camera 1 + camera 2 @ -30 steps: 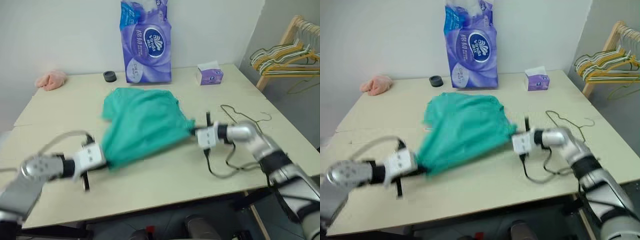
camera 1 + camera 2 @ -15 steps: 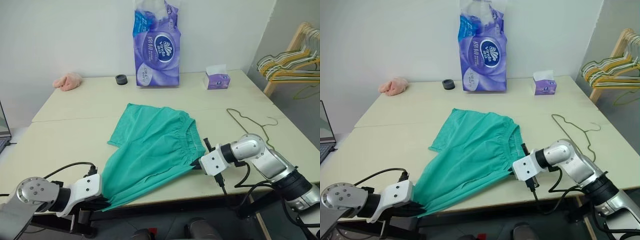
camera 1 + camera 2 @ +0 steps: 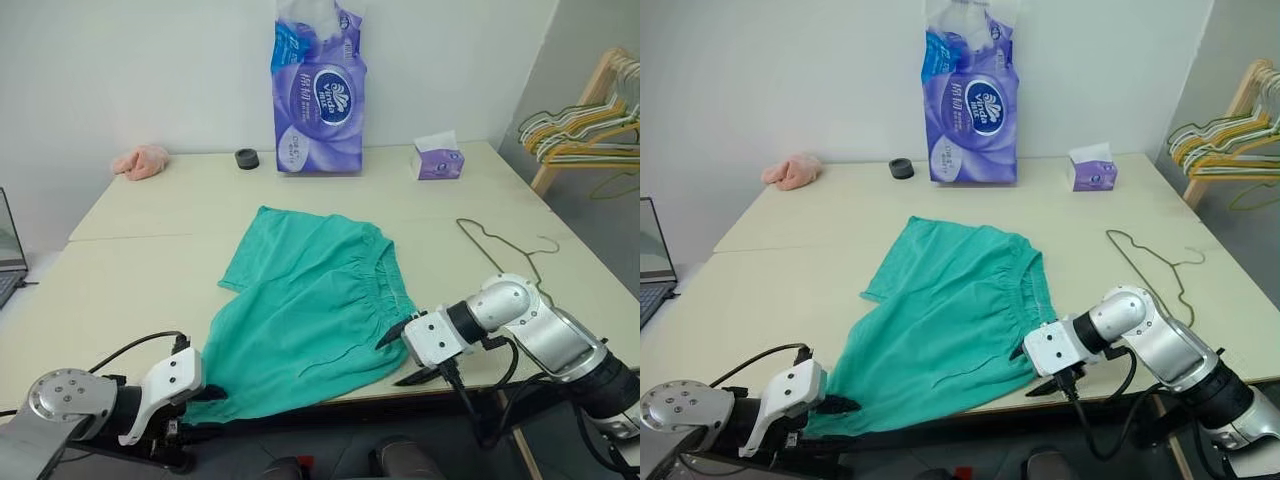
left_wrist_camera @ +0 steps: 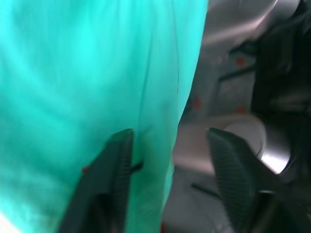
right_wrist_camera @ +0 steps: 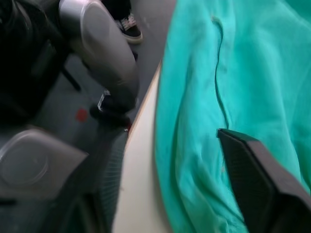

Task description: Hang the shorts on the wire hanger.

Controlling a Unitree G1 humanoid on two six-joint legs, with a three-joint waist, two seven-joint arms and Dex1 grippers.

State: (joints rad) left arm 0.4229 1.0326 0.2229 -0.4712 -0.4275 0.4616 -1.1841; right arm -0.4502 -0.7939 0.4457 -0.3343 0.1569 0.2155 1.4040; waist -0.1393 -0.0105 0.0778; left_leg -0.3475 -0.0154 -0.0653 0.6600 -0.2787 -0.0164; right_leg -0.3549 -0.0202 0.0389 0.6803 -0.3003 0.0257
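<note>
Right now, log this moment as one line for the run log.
shorts: flat on table, edge overhanging | left tool: open | right tool: open, off the cloth | hanger: untouched

A plain indoor room set up for testing, more lab than home: bare white walls, a pale tabletop [image 3: 130,270] made of pushed-together sections, a laptop [image 3: 652,262] at its edge, a big pack of paper rolls [image 3: 318,92], a tissue box [image 3: 438,160], and a wooden rack [image 3: 590,90] of hangers.

Silver arms, white wrists, black cables
</note>
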